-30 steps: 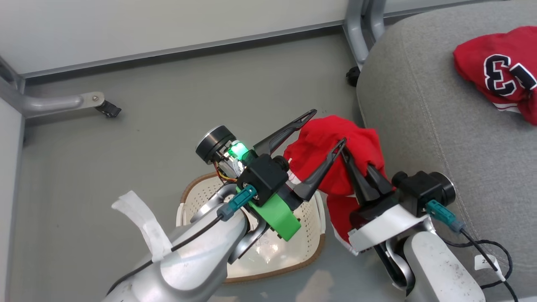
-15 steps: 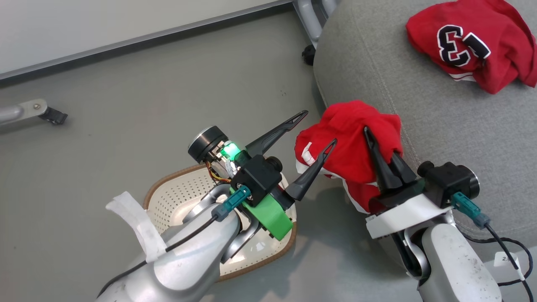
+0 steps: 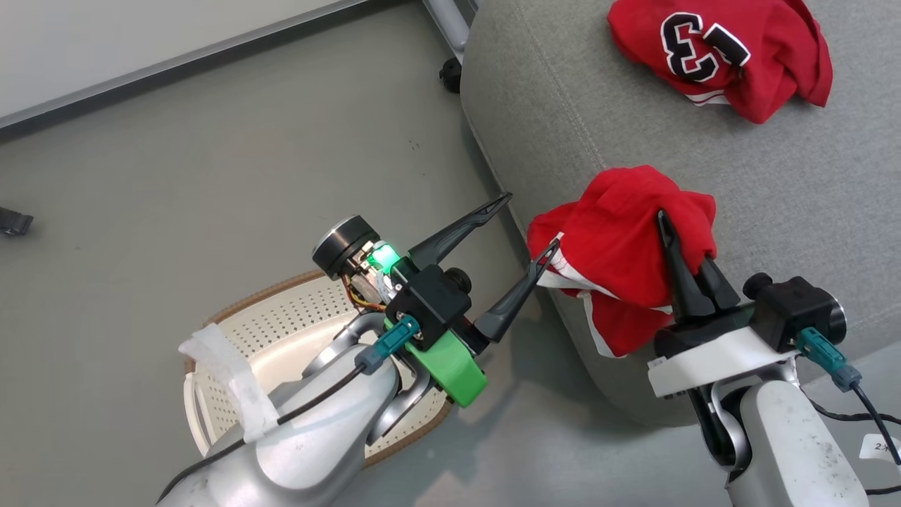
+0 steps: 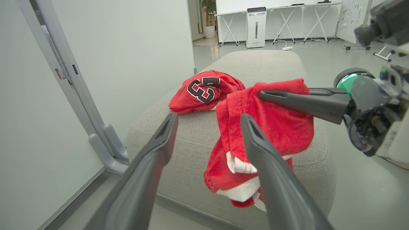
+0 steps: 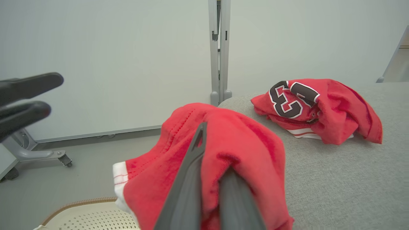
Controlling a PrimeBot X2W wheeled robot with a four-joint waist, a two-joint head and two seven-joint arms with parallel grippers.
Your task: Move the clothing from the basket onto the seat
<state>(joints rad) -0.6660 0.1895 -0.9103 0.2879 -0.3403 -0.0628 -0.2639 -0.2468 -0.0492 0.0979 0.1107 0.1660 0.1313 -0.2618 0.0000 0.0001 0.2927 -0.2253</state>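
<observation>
My right gripper (image 3: 674,239) is shut on a bunched red garment (image 3: 619,239) with white trim, one piece of the clothing. It hangs over the front left corner of the grey seat (image 3: 809,183), its lower end drooping past the edge. The right wrist view shows my fingers (image 5: 191,179) pinching the fabric (image 5: 243,140). My left gripper (image 3: 531,220) stands open just left of the garment (image 4: 274,121), above the cream basket (image 3: 274,331). A red jersey (image 3: 711,56) with a black numeral lies crumpled farther back on the seat (image 4: 191,134).
Grey floor lies between the basket and a white wall. A grey metal frame leg with a caster (image 3: 450,74) stands by the seat's far corner. A black cable with a paper tag (image 3: 880,445) trails at the lower right. Folding tables and a white unit (image 4: 256,27) stand far off.
The head camera has turned, shifting the picture. My right gripper has carried the red garment from beside the seat's edge to over its corner. The left gripper stays open.
</observation>
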